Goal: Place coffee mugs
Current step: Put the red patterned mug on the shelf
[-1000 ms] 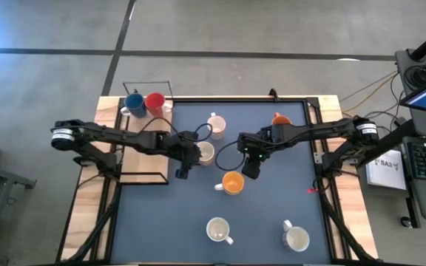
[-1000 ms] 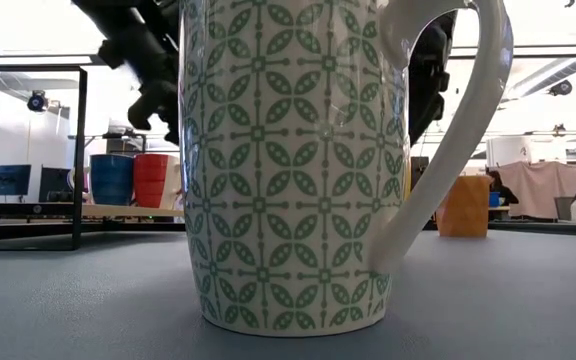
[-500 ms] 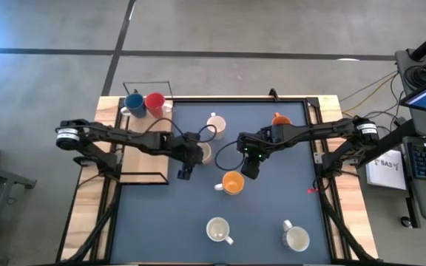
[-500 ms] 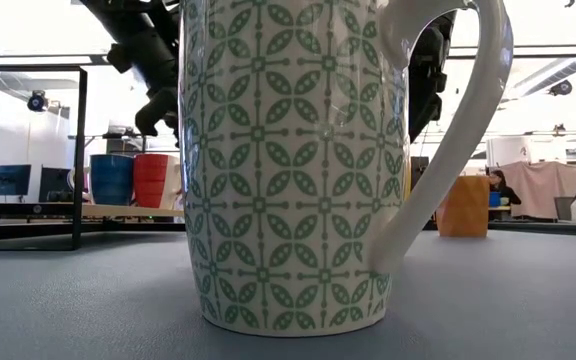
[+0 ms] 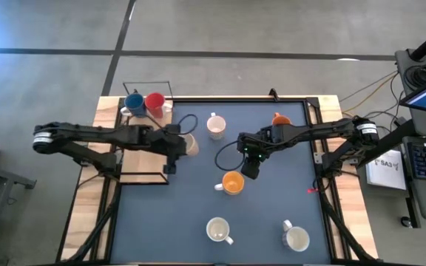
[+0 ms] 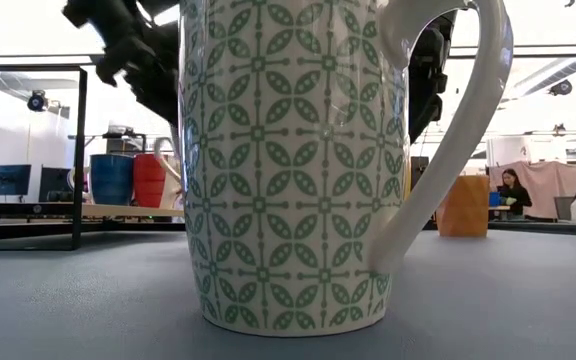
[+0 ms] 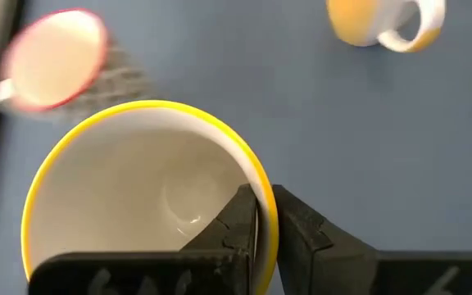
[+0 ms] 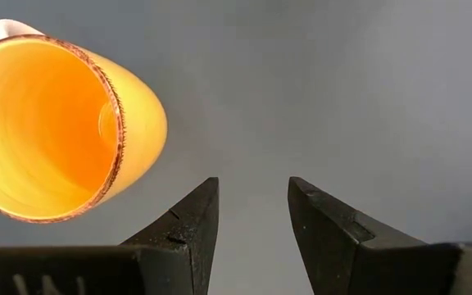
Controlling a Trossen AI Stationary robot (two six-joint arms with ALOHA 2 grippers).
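A cream mug with a yellow rim (image 7: 138, 205) is in my left gripper (image 7: 265, 201), left of the mat's middle (image 5: 189, 144). My right gripper (image 8: 252, 187) hangs open over the mat beside an orange mug (image 8: 52, 131), touching nothing; in the high view the right gripper (image 5: 248, 168) stands just far-right of that orange mug (image 5: 232, 182). A blue mug (image 5: 134, 103) and a red mug (image 5: 154, 102) stand on the wooden shelf at the far left. On the mat stand a white mug (image 5: 215, 125), two orange mugs (image 5: 280, 120) and two pale mugs (image 5: 218, 230) (image 5: 296, 238). My left gripper pinches the mug's rim wall (image 7: 258, 233), one finger inside the cup and one outside. The fingers come from the table's left, slanting down. The mug looks tilted and raised off the mat; its underside is hidden.
A black wire frame (image 5: 146, 177) stands at the mat's left edge, close to my left gripper. In the low view a green-patterned mug (image 6: 288, 160) fills the middle and hides part of the mat. People sit in the room behind (image 6: 513, 190).
My left gripper has risen and drawn back toward the table's left edge, taking the yellow-rimmed mug along from its place beside the white mug. The mug now sits nearer the wire frame. My right gripper has kept still.
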